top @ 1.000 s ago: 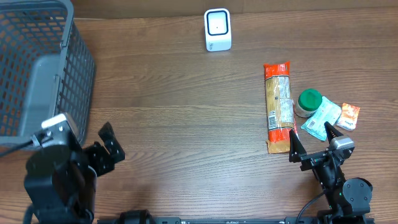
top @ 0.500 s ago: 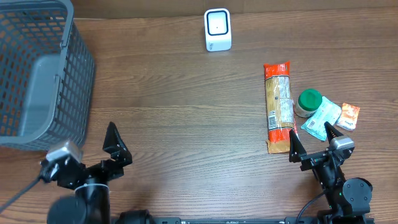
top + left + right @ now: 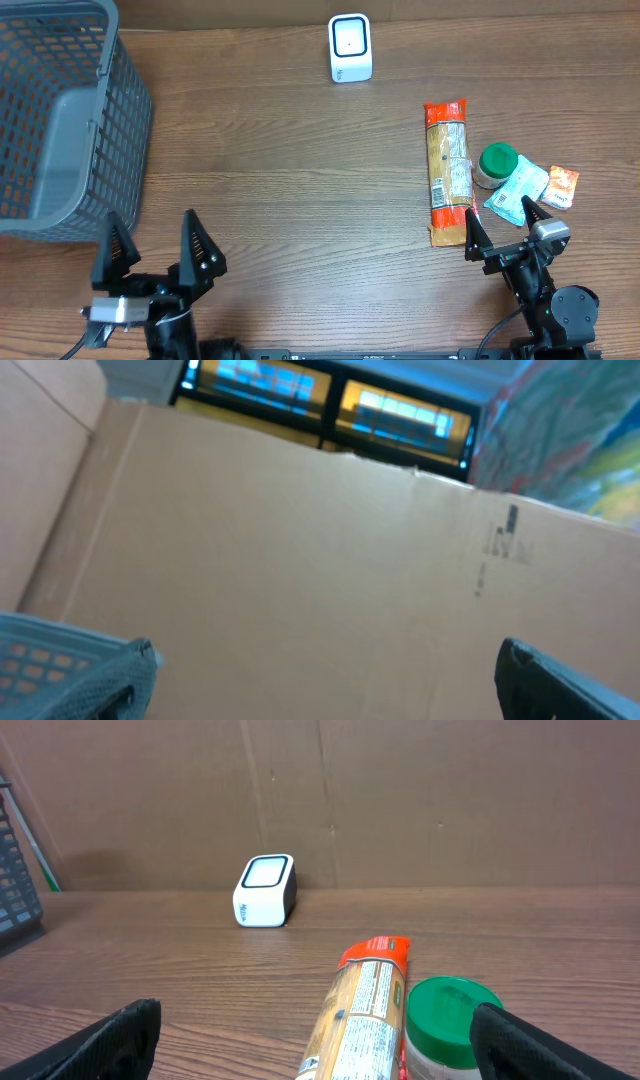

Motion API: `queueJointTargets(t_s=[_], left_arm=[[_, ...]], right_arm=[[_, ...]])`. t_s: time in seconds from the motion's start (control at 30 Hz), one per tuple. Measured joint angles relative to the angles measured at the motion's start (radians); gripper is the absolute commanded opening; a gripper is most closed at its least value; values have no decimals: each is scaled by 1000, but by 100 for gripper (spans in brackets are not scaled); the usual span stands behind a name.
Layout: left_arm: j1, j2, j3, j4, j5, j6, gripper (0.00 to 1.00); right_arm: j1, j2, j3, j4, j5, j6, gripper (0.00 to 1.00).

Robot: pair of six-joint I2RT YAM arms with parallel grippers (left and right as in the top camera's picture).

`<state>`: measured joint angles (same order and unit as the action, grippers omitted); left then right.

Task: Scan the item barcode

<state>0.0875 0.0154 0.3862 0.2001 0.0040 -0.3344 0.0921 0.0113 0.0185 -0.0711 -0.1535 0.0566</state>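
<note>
A long orange-ended pasta packet (image 3: 447,170) lies lengthwise at the right of the table, its printed label facing up (image 3: 362,1010). The white scanner (image 3: 350,47) stands at the back centre, also in the right wrist view (image 3: 265,890). My right gripper (image 3: 497,208) is open just in front of the packet's near end and holds nothing; in its own view (image 3: 320,1050) the packet lies between the spread fingers. At the front left my left gripper (image 3: 150,216) is open and empty, pointing up at a cardboard wall (image 3: 300,540), with two dark fingertips (image 3: 560,685) showing.
A green-lidded jar (image 3: 496,165) stands right of the packet, touching it or nearly so. A teal sachet (image 3: 518,192) and an orange sachet (image 3: 562,186) lie beside the jar. A grey mesh basket (image 3: 60,120) fills the back left corner.
My left gripper has turned at the front left, and its open fingers now point toward the back. The right arm and the items have not moved.
</note>
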Motion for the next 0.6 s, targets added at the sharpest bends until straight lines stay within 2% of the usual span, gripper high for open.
queueJointTargets(t_s=[0.6], left_arm=[[0, 0, -276, 40, 27, -11, 100]], right_arm=[[0, 0, 0, 0, 0, 0, 100]])
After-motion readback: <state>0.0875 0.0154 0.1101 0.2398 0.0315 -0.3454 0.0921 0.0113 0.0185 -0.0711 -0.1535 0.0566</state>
